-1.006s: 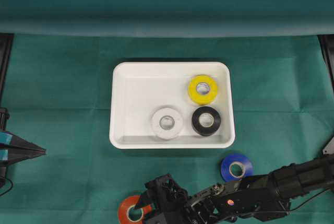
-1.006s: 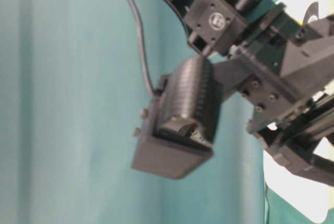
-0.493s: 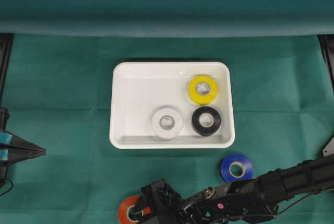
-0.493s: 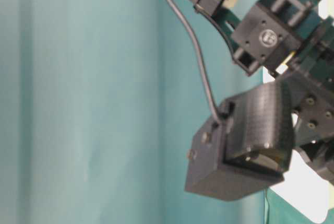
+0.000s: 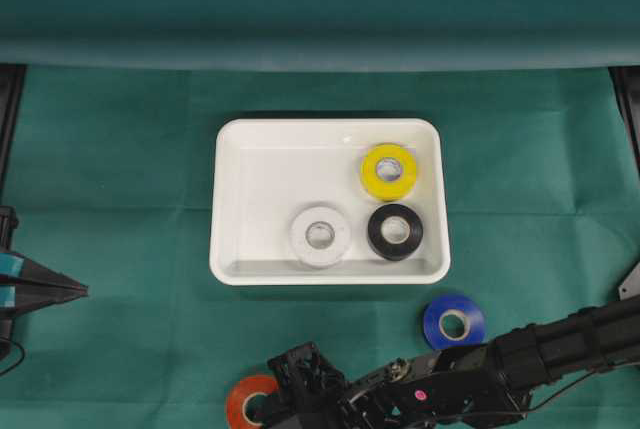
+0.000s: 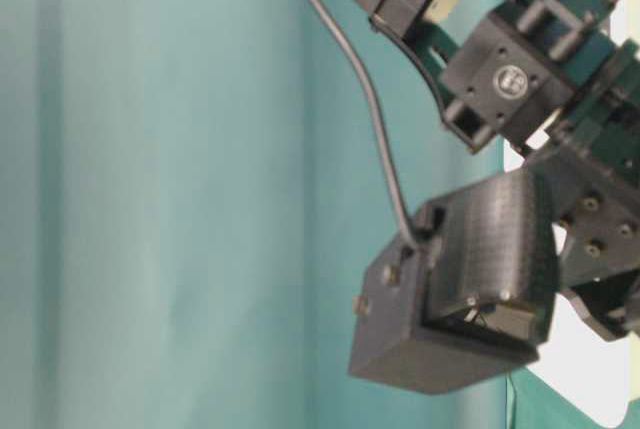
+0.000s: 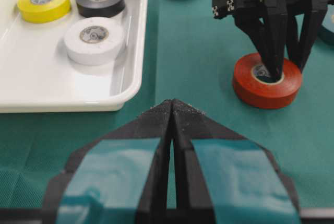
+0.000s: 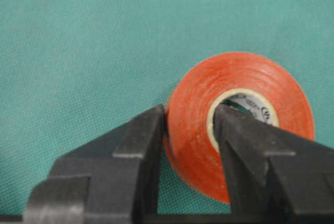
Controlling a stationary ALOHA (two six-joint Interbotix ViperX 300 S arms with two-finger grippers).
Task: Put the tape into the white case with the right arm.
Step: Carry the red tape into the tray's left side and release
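Red tape roll (image 8: 245,125) lies flat on the green cloth (image 5: 120,199), below the white case's (image 5: 228,249) near-left corner. Right gripper (image 8: 190,130) pinches its wall, one finger in the core, one outside. Case holds yellow (image 5: 389,171), black (image 5: 395,231) and white (image 5: 320,236) rolls; blue roll (image 5: 453,320) lies outside. Left gripper (image 7: 172,110) rests pressed together, well apart.

white case (image 5: 229,211): glossy smooth plastic. Green cloth (image 5: 120,199) under it: matt, woven. Red tape roll (image 8: 245,114) beside case: smooth, slight sheen. Right gripper (image 8: 189,130): matt black plastic.
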